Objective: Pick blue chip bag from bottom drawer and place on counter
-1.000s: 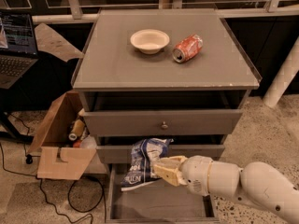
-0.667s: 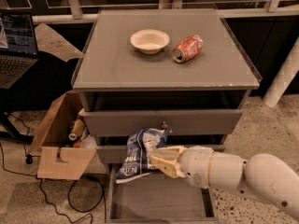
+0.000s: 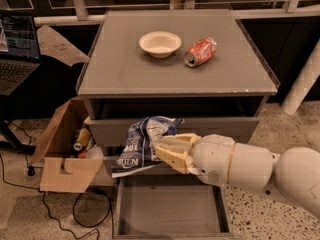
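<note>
The grey tabletop (image 3: 150,76) spreads above and behind the claw (image 3: 161,152), with open surface along its front edge where a set-down would seem to fit. The robot's white arm (image 3: 250,166) reaches in from the claw's right, its far end cut off by the frame. Directly below the claw, the bottom drawer (image 3: 170,209) stands pulled out. Its grey floor shows nothing lying on it, and its front lip is cropped at the bottom. Left of the claw and slightly lower sits an open cardboard box (image 3: 62,156), its contents too jumbled to name. The claw is clenched on the blue chip bag (image 3: 140,144), pinching its right edge. The crumpled foil hangs out to the left, lifted clear of the drawer, a hold that looks meant for carrying it up past the tabletop's lip. The bag hides part of an upper drawer front (image 3: 220,129), and exactly where the fingertips meet the foil is hard to make out. Well above the claw, toward the back of the tabletop, rest a pale bowl (image 3: 160,43) and, just right of it but apart, an orange-red soda can (image 3: 201,51) on its side.
</note>
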{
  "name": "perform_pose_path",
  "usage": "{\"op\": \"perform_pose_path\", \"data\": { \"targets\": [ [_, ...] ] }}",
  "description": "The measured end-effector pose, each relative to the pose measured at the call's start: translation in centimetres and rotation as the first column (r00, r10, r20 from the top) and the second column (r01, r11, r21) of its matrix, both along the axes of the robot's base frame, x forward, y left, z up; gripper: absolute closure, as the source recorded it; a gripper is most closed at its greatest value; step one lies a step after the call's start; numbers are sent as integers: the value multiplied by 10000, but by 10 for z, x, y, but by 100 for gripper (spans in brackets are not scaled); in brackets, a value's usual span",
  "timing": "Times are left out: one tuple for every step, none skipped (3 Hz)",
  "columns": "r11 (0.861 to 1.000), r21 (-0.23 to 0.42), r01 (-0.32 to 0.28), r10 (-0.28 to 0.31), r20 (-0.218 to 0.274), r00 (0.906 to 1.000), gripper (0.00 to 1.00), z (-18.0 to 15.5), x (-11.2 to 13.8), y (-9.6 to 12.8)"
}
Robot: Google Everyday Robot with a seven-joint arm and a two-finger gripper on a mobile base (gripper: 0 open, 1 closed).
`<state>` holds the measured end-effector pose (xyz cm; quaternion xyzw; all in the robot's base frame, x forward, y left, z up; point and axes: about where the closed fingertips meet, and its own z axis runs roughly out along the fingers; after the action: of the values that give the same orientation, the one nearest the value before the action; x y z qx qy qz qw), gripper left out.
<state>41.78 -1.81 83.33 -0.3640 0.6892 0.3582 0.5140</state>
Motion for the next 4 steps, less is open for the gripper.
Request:
{"op": "perform_pose_path", "data": {
  "targets": [
    [10000, 0, -1, 1, 0, 10000, 100, 0, 0, 0],
    [9997, 231, 13, -14, 24, 10000, 100, 2, -6, 2],
    [9979, 644, -24, -14, 581, 9983, 100, 31, -13, 8],
    [9968, 686, -401, 307, 1330, 9906, 100, 71, -11, 21]
  ]
}}
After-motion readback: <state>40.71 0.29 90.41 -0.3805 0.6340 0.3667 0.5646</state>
